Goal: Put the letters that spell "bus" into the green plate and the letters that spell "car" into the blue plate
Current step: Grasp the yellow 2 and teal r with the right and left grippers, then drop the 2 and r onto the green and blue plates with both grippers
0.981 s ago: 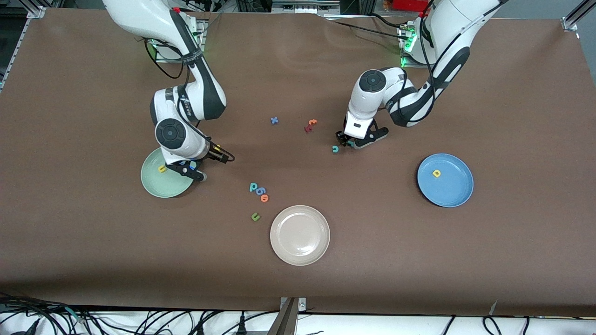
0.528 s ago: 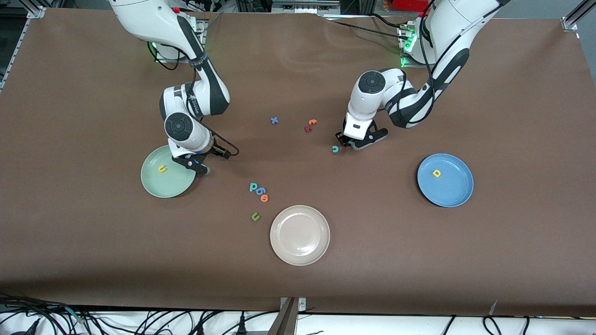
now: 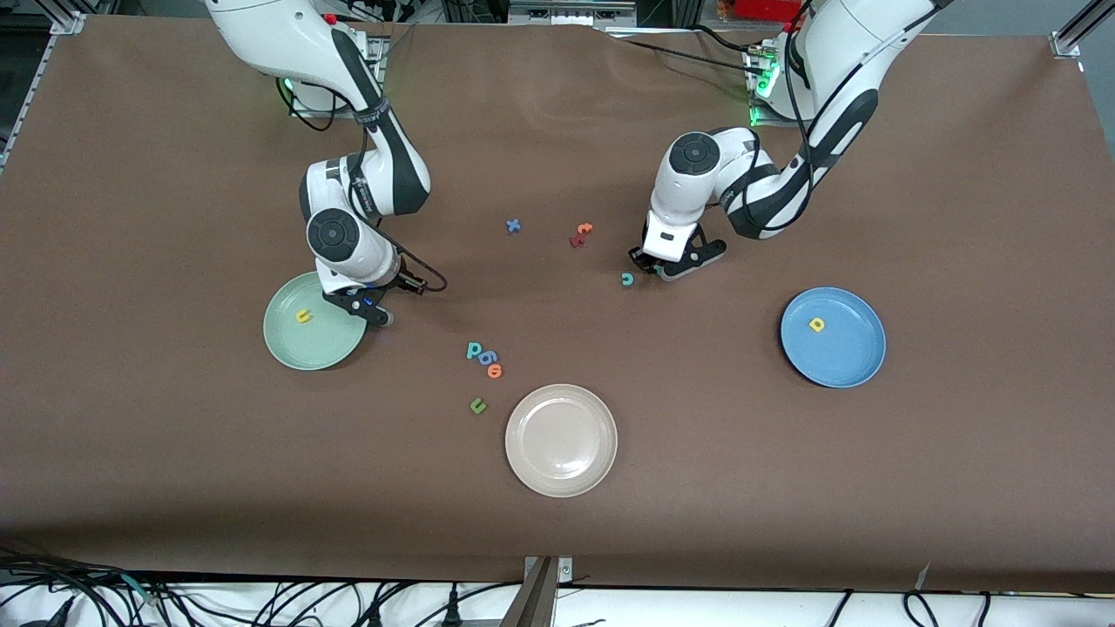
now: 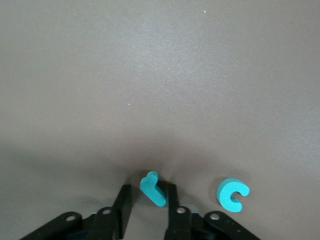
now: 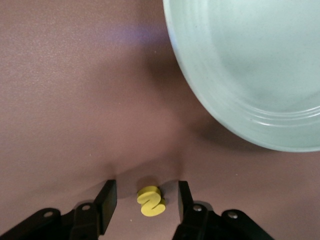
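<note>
While the left gripper (image 4: pixel 147 200) was narrowed round the teal "r" (image 4: pixel 152 188), w/ the teal "c" (image 4: pixel 232 193) just beside, a centred pinch was judged best. The right gripper (image 5: pixel 145 200), half-wide, straddled the yellow "s" (image 5: pixel 151 200) beside the green plate (image 3: pixel 335 353). A yellow "u" (image 3: pixel 303 316) lay in it; a yellow "D" (image 3: pixel 816 325) in the blue plate (image 3: pixel 858 366).

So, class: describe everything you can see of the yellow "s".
The yellow "s" is a small, thick letter that looks like matte foam. It sits between the spread fingers of the right claw, touching neither, on the brown table just outside the rim of the green plate, not in it.
</note>
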Tool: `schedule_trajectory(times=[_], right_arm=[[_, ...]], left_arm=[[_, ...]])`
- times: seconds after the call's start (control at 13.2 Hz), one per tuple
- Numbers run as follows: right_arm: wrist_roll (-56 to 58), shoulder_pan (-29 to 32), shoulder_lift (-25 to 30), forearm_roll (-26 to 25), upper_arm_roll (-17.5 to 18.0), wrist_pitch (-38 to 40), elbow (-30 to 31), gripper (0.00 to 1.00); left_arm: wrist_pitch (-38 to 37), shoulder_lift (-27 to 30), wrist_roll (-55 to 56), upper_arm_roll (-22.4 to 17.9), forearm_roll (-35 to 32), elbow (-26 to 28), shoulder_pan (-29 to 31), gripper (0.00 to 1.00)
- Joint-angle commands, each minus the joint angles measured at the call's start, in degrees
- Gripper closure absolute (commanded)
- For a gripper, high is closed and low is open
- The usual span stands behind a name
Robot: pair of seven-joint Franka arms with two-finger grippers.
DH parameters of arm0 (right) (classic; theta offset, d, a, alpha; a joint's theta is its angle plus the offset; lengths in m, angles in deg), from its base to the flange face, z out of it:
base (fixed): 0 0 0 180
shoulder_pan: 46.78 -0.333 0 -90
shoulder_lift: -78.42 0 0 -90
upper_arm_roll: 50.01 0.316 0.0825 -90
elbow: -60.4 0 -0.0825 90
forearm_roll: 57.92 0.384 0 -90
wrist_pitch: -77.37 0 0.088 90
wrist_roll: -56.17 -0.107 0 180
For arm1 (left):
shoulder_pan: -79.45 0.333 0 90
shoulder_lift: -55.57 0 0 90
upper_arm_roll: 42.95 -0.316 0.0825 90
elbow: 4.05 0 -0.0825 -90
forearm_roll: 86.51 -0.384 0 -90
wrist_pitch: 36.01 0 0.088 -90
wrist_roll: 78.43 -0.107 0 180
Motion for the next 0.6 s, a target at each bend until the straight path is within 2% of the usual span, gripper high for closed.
schedule_trajectory(times=[0.0,0.23,0.3,0.45,0.53], right_arm=[[-0.23,0.35,1.74,1.04,0.66,-1.49,2.21,0.45],[-0.23,0.35,1.74,1.04,1.36,-1.49,2.21,0.65],[-0.23,0.35,1.74,1.04,1.36,-1.57,2.21,0.68],[-0.23,0.35,1.74,1.04,1.36,-1.58,2.21,0.88],[-0.14,0.35,1.74,1.04,1.36,-1.58,2.21,0.94]], left_arm=[[0.51,-1.91,1.09,-0.51,-2.81,-1.31,-0.45,0.75],[0.51,-1.91,1.18,-0.51,-2.81,-1.31,-0.36,0.83],[0.51,-1.91,1.18,-0.51,-2.81,-1.31,-0.45,0.83],[0.51,-1.91,1.18,-0.51,-2.81,-1.3,-0.45,0.87],[0.51,-1.91,1.18,-0.51,-2.81,-1.22,-0.36,0.88]])
